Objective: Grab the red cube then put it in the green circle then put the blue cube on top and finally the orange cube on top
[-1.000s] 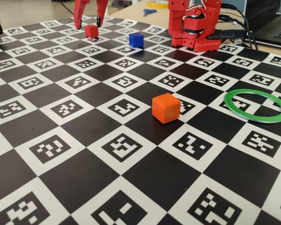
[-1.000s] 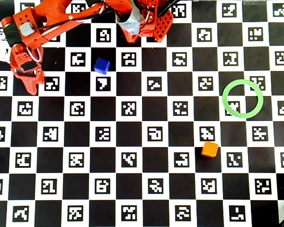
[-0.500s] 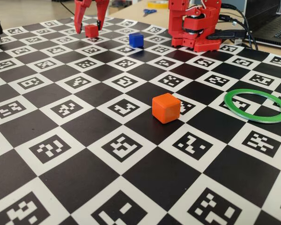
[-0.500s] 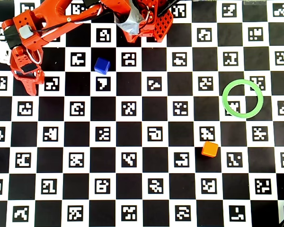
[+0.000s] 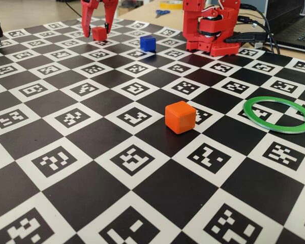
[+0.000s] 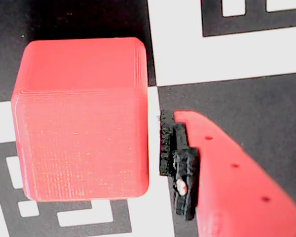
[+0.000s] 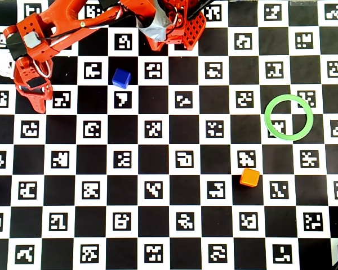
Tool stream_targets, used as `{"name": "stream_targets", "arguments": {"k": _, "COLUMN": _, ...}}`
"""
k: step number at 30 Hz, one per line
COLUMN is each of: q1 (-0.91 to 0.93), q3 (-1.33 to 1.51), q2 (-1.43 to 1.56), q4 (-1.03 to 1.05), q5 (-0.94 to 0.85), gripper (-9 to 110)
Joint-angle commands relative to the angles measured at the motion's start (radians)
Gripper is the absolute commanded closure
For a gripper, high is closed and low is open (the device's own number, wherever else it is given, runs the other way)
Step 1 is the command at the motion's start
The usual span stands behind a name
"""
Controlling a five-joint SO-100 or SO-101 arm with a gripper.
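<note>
Claw (image 5: 95, 26) straddles the red cube (image 5: 99, 33) with fingers apart, not gripping, so nothing is placed: green circle (image 7: 289, 117) at three o'clock stays empty, blue cube (image 7: 121, 78) and orange cube (image 7: 249, 178) untouched.

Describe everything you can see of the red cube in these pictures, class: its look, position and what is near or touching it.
The red cube is a small, plain block with matte faces; the wrist view shows fine layered ridges, like printed plastic, and slightly rounded edges. It sits flat and upright on the checkered mat, at the far left corner in the fixed view. The open gripper straddles it, one finger on each side. In the wrist view a finger stands close beside it, with a narrow gap showing. The arm hides it in the overhead view.
</note>
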Motion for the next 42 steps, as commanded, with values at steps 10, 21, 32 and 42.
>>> {"name": "stream_targets", "arguments": {"k": 10, "q1": -0.012, "q3": 0.005, "q2": 0.049, "q4": -0.014, "q5": -0.005, "gripper": 86}}
{"name": "stream_targets", "arguments": {"k": 21, "q1": -0.012, "q3": -0.02, "q2": 0.054, "q4": 0.035, "q5": -0.002, "gripper": 92}}
{"name": "stream_targets", "arguments": {"k": 32, "q1": -0.009, "q3": -0.216, "q2": 0.071, "q4": 0.222, "q5": 0.015, "gripper": 92}}
{"name": "stream_targets", "arguments": {"k": 42, "q1": -0.071, "q3": -0.242, "q2": 0.216, "q4": 0.341, "q5": 0.118, "gripper": 92}}
